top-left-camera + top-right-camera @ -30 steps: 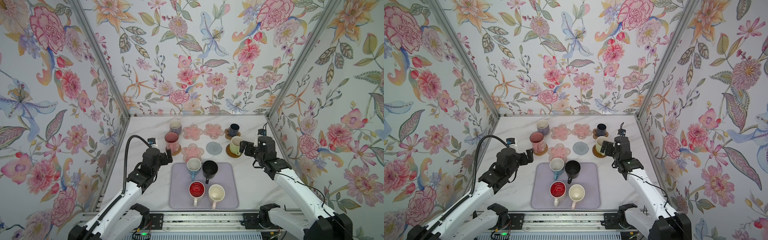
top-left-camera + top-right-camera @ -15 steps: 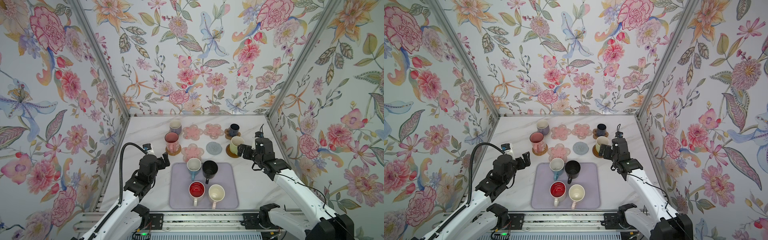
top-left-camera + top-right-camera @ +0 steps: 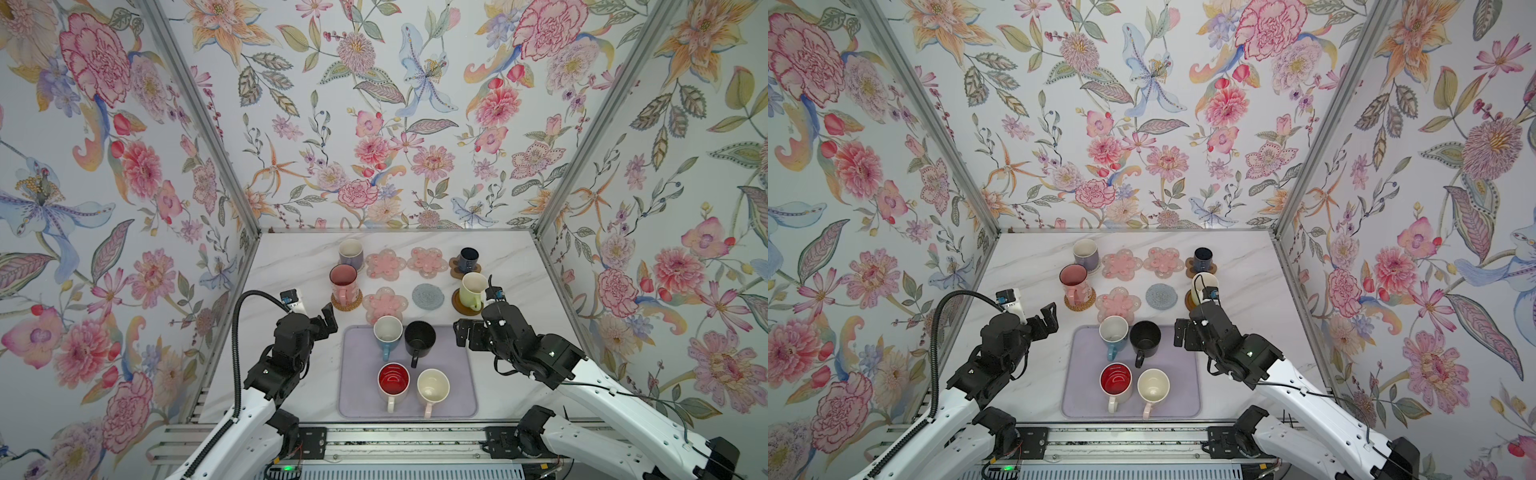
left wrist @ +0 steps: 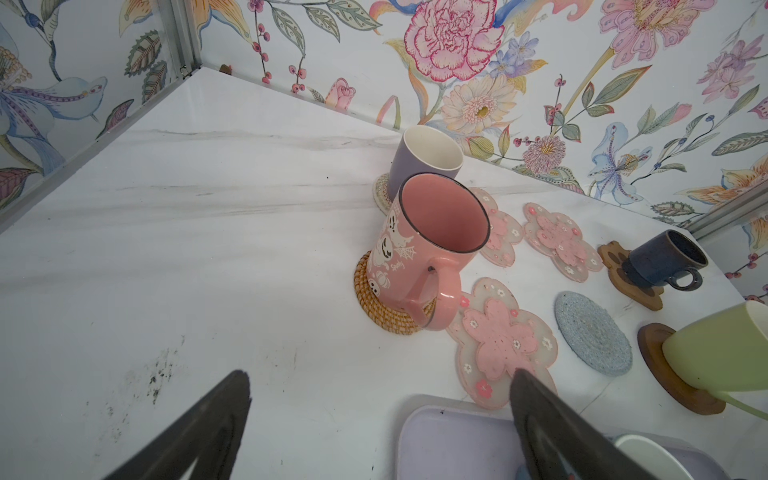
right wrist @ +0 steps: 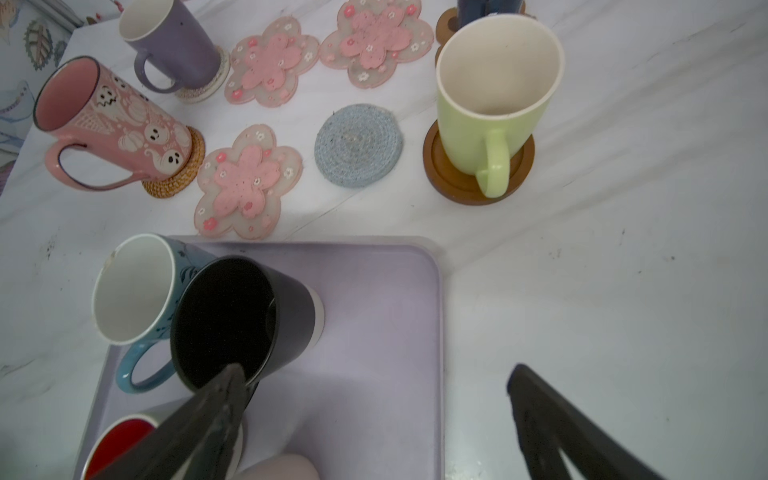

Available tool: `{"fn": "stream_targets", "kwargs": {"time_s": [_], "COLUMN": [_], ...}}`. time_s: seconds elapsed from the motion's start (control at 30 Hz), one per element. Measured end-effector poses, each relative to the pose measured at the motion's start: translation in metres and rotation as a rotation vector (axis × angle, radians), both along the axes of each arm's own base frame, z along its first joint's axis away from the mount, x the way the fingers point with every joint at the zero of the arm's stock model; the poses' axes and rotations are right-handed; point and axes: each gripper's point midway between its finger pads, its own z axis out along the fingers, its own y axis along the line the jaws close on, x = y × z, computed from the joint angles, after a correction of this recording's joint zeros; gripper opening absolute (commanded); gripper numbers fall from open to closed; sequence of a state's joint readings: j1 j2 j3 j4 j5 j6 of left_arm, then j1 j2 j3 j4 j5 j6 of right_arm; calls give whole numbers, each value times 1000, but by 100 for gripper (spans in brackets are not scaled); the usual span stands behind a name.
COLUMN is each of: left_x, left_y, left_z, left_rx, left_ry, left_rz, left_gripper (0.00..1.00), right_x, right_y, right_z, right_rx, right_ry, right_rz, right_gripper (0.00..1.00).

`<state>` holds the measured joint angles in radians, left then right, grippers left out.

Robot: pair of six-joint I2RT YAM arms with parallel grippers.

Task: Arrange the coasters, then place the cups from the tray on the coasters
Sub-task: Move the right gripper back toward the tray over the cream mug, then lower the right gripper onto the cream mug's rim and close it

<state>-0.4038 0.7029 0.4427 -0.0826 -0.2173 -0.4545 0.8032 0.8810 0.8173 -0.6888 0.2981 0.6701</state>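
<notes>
Lavender tray (image 3: 453,374) bears 4 mugs (image 3: 419,338); 4 others stand on coasters (image 3: 351,302). Left gripper (image 3: 324,320) and right gripper (image 3: 463,334) flank the tray, each with jaws wide apart.

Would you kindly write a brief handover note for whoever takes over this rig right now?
Left gripper: jaws open, empty, above the table left of the tray.
Right gripper: jaws open, empty, near the tray's far right corner.
Done: all eight coasters laid out; lavender mug, pink mug, navy mug and light green mug each stand on one.
On the tray: blue mug, black mug, red-inside mug, cream mug.
To do: move those four onto the free coasters: three pink flower coasters and the grey knitted coaster.
</notes>
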Motion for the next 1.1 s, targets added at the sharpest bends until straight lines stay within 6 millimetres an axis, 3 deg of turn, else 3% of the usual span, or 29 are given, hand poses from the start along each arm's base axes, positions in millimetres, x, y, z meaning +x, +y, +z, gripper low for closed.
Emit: {"fn": "stream_targets", "kwargs": {"time_s": [0.53, 1.1], "left_x": [-7, -10], "left_y": [3, 5], "left_z": [-5, -6], "left_rx": [-35, -67], "left_ry": [-12, -26], "left_rz": [13, 21], "left_gripper": [99, 99], "right_x": [-87, -152], "right_y": [55, 76], "right_z": [-23, -57], "right_rx": [51, -8], "right_ry": [143, 235], "right_rz": [111, 201], "right_gripper": [99, 99]}}
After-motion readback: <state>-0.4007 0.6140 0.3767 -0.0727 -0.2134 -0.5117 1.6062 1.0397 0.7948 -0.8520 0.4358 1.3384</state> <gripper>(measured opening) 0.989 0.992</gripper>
